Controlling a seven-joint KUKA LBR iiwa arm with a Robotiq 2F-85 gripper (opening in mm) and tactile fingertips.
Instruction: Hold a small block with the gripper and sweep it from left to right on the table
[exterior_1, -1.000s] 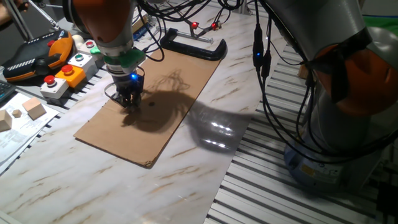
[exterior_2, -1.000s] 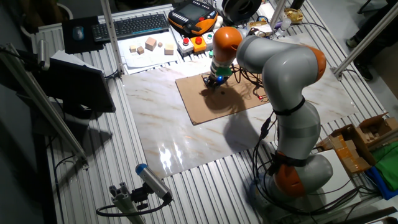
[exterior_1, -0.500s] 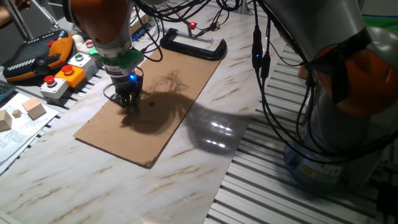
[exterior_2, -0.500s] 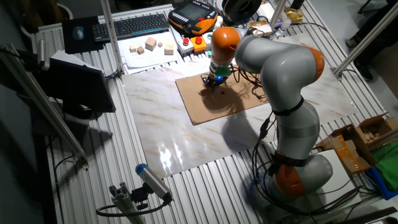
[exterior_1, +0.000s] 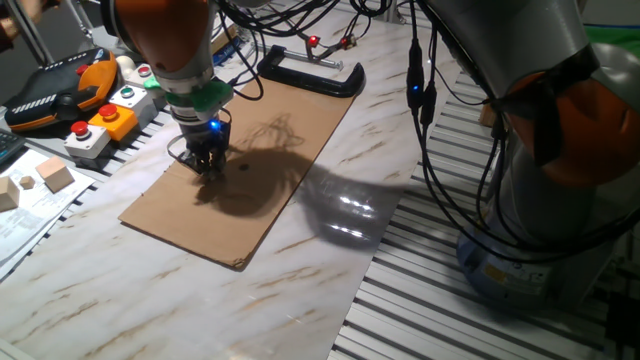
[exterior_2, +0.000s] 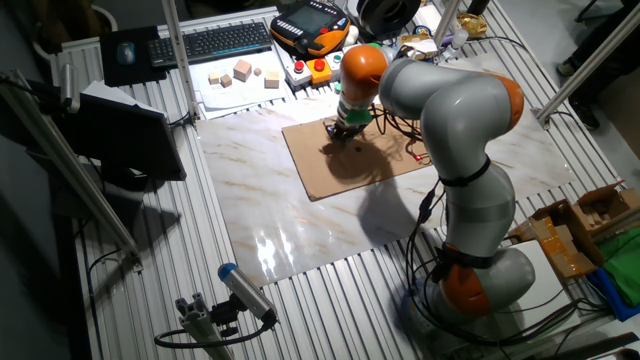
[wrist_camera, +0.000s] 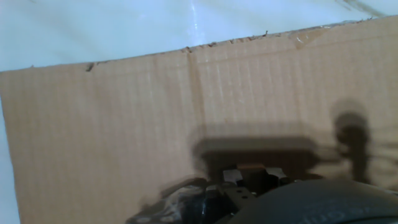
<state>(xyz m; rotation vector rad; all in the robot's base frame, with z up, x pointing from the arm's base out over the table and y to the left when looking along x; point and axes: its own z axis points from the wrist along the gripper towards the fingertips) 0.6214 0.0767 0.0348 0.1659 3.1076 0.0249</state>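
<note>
the small block (wrist_camera: 250, 167) barely shows, a sliver of tan between the fingertips at the bottom of the hand view; in both fixed views it is hidden by the gripper. it sits low against the cardboard sheet (exterior_1: 250, 160), toward the sheet's 9 o'clock side in one fixed view. the gripper (exterior_1: 207, 165) points straight down with its tips at or just above the cardboard, jaws drawn narrow; they look pinched on the block but the contact is too dark and blurred to be sure. judging: wooden cube, very light, stiff, not fragile, faces fairly smooth, so it could twist or pop out if dragged hard on the cardboard's rough face. best hold is two opposite flat faces, squarely, leaving the bottom face free to slide. cardboard lies on the table (exterior_1: 150, 290), loose as far as can be seen, so it may shift with the sweep. push-buttons (exterior_1: 105, 120) at 10 o'clock, c-clamp (exterior_1: 310, 75) at 1 o'clock, both apart from the gripper.
</note>
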